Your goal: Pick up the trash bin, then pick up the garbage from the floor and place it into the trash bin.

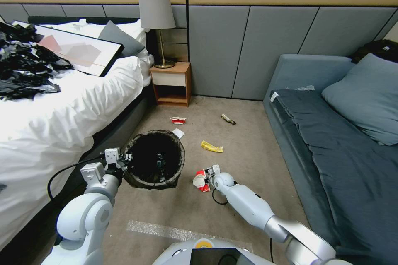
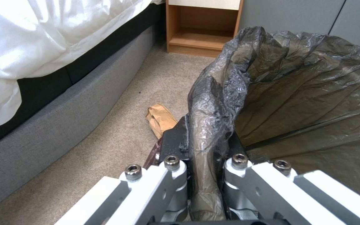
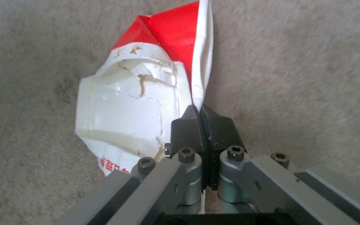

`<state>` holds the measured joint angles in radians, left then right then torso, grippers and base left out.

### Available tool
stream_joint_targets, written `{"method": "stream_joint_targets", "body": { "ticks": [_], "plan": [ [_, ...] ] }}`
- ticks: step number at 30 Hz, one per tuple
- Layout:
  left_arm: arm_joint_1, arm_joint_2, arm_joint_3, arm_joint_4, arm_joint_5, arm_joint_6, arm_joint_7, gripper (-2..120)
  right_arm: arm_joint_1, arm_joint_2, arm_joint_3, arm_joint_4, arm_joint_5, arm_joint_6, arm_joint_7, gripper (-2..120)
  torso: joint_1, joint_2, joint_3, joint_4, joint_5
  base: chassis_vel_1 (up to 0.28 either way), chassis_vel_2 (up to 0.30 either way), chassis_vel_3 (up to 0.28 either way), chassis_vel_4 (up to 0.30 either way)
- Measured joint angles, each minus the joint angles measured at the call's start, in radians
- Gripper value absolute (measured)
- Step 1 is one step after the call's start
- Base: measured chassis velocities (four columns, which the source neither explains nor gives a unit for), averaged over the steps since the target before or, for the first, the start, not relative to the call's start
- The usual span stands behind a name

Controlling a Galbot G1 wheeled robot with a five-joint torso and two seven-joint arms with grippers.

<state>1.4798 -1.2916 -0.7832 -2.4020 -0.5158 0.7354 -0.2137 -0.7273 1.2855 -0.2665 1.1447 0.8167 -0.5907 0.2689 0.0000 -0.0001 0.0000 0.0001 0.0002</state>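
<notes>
The left gripper point(image 2: 205, 150) pinches the folded, crinkled dark bag at the rim of the trash bin point(image 1: 154, 159), beside the bed point(image 1: 62, 103). Just right of the bin, the right gripper point(image 3: 201, 120) is clamped on a crumpled red-and-white wrapper point(image 3: 138, 93) — torn, white inside — at the carpet point(image 3: 297, 72).

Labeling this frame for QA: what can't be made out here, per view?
- Head view: contents of the trash bin; its dark bag interior swallows detail.
- Head view: the far dark wrapper is too small to identify.
- Left wrist view: the brown cardboard piece is partly hidden behind the left gripper and the bag.
- Right wrist view: print on the red-and-white wrapper is covered by the right gripper.
</notes>
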Motion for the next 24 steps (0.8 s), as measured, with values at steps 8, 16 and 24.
{"method": "stream_joint_targets", "body": {
  "ticks": [8,16,24],
  "plan": [
    [0.0,0.001,-0.001,-0.004,0.0,0.0,-0.001,4,-0.038,-0.095,0.039,0.185,0.07,-0.015,0.038,0,0.0,0.0,0.0,0.0,0.0,0.0,0.0,0.0,0.0],
    [-0.005,0.006,0.001,0.0,0.0,0.0,-0.001,4,-0.102,-0.24,0.1,0.388,0.142,-0.036,0.091,0,0.0,0.0,0.0,-0.0002,0.0,0.0,0.0,0.0,0.0],
    [-0.008,0.011,0.005,0.005,0.0,0.0,-0.001,4,-0.163,-0.295,0.167,0.5,0.16,-0.036,0.105,0,0.0,0.0,0.0,-0.0001,0.0,0.0,0.0,0.0,0.0]
  ]
}}
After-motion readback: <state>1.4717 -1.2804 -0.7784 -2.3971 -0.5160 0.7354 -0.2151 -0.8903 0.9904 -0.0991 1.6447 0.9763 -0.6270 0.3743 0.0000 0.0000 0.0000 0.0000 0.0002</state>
